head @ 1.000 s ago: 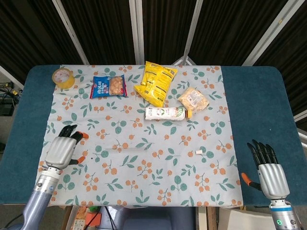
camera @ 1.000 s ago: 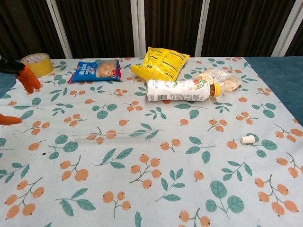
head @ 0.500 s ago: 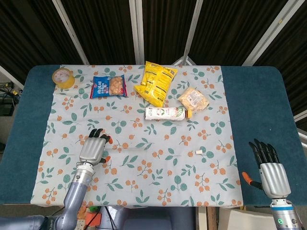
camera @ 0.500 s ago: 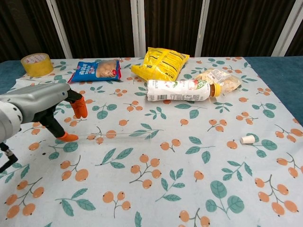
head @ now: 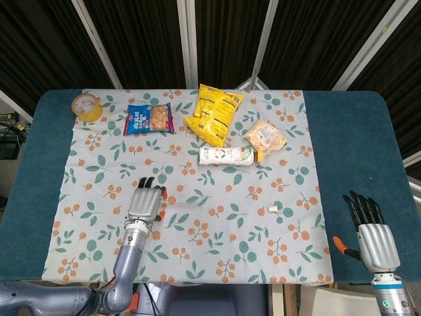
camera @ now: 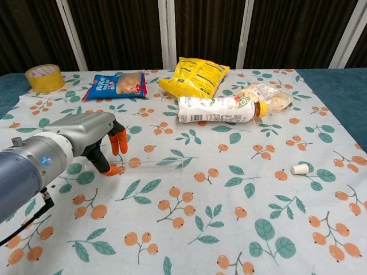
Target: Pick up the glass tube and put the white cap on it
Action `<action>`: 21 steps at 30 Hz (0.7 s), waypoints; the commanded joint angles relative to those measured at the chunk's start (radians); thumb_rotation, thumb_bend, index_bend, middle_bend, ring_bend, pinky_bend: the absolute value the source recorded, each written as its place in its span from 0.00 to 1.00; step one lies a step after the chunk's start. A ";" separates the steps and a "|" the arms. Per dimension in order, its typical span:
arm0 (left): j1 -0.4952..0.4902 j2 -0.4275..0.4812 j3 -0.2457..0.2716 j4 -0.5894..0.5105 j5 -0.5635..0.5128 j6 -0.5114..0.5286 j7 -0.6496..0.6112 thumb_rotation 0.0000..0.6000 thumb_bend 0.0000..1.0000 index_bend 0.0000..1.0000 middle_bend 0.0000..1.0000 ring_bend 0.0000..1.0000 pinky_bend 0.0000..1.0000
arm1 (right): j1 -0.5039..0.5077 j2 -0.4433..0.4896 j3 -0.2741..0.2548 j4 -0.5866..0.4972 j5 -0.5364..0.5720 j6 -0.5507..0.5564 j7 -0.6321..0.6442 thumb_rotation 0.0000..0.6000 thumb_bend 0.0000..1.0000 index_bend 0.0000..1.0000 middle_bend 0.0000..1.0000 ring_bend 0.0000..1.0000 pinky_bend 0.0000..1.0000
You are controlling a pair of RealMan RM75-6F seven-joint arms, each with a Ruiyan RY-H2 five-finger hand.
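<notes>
The glass tube (camera: 160,164) lies flat on the flowered cloth, left of centre; in the head view the tube (head: 177,203) shows only faintly. My left hand (camera: 97,140) hangs over its left end, fingers apart, and the orange thumb tip (camera: 112,171) is down on the cloth beside the tube. I cannot see any grip on the glass. From above, the left hand (head: 146,204) sits just left of the tube. The white cap (camera: 299,169) lies alone to the right, also seen as the white cap (head: 272,210). My right hand (head: 371,234) stays open at the front right edge, empty.
Behind the tube lie a bottle on its side (camera: 215,109), a yellow chip bag (camera: 195,76), a blue snack pack (camera: 114,85) and a clear snack bag (camera: 264,94). A tape roll (camera: 43,77) stands at the far left corner.
My left hand has travelled from the cloth's left edge rightward to the tube's left end. The tube, the cap and my right hand have not moved.
</notes>
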 commanded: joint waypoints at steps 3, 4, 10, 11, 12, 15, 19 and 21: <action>-0.029 -0.035 -0.007 0.031 -0.029 0.008 0.024 1.00 0.37 0.46 0.41 0.11 0.09 | 0.001 0.001 0.001 -0.001 0.000 0.000 0.005 1.00 0.28 0.00 0.00 0.00 0.00; -0.033 -0.039 -0.008 0.035 -0.032 0.010 0.026 1.00 0.38 0.46 0.41 0.11 0.09 | 0.001 0.001 0.001 -0.002 -0.001 0.000 0.005 1.00 0.28 0.00 0.00 0.00 0.00; -0.054 -0.072 -0.028 0.049 -0.076 0.019 0.032 1.00 0.39 0.47 0.41 0.11 0.09 | 0.002 0.000 0.001 -0.006 -0.003 0.001 0.002 1.00 0.28 0.00 0.00 0.00 0.00; -0.059 -0.075 -0.028 0.053 -0.078 0.021 0.037 1.00 0.39 0.47 0.41 0.11 0.09 | 0.002 -0.001 0.001 -0.007 -0.003 0.001 0.002 1.00 0.27 0.00 0.00 0.00 0.00; -0.063 -0.079 -0.027 0.056 -0.081 0.022 0.041 1.00 0.39 0.47 0.41 0.11 0.09 | 0.001 -0.001 0.001 -0.008 -0.002 0.001 0.002 1.00 0.27 0.00 0.00 0.00 0.00; -0.073 -0.089 -0.028 0.065 -0.092 0.028 0.049 1.00 0.39 0.48 0.41 0.11 0.09 | 0.001 -0.001 0.002 -0.010 -0.001 0.002 0.000 1.00 0.27 0.00 0.00 0.00 0.00; -0.081 -0.100 -0.030 0.074 -0.105 0.038 0.054 1.00 0.40 0.50 0.42 0.11 0.08 | 0.001 -0.001 0.002 -0.011 0.001 0.002 0.002 1.00 0.27 0.00 0.00 0.00 0.00; -0.084 -0.103 -0.030 0.079 -0.110 0.042 0.055 1.00 0.40 0.50 0.42 0.11 0.08 | 0.000 0.000 0.002 -0.011 0.001 0.003 0.004 1.00 0.27 0.00 0.00 0.00 0.00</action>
